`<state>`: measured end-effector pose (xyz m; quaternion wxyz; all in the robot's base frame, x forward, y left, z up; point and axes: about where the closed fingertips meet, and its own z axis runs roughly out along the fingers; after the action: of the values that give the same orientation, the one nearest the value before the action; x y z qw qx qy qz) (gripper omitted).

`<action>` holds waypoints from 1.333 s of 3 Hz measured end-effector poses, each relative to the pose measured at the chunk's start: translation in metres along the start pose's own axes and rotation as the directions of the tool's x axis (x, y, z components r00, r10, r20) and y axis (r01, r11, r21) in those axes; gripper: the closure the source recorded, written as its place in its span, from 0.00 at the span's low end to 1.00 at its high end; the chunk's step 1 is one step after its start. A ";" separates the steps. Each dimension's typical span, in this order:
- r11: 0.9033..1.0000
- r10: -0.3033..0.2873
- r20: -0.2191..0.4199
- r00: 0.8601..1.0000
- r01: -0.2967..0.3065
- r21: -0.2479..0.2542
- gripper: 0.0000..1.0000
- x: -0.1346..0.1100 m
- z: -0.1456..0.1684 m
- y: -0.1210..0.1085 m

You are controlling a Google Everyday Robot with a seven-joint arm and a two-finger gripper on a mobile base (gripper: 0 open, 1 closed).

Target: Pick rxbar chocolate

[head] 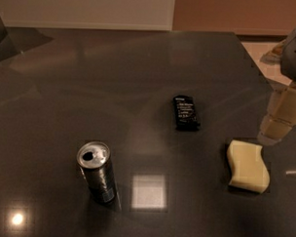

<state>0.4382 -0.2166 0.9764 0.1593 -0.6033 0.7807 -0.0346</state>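
Table (66, 88): dark, glossy, bearing all three items.
Gripper (274, 130): right edge, just behind sponge; open.
Can (98, 175): silver, upright, front left.
Sponge (247, 166): pale yellow, wavy, front right.
Rxbar chocolate (186, 112): black wrapper, flat near centre, left of gripper, untouched.

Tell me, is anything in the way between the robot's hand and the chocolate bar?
Nothing visible is. The gripper hangs at the edge of the table behind the sponge; the rxbar chocolate lies toward the middle, only bare tabletop between them. The can stands aside.
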 end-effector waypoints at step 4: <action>0.953 0.301 0.035 0.953 -0.300 -0.030 0.00 -0.045 0.049 -0.033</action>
<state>0.4929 -0.1752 0.9470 0.1705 -0.4799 0.8605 0.0112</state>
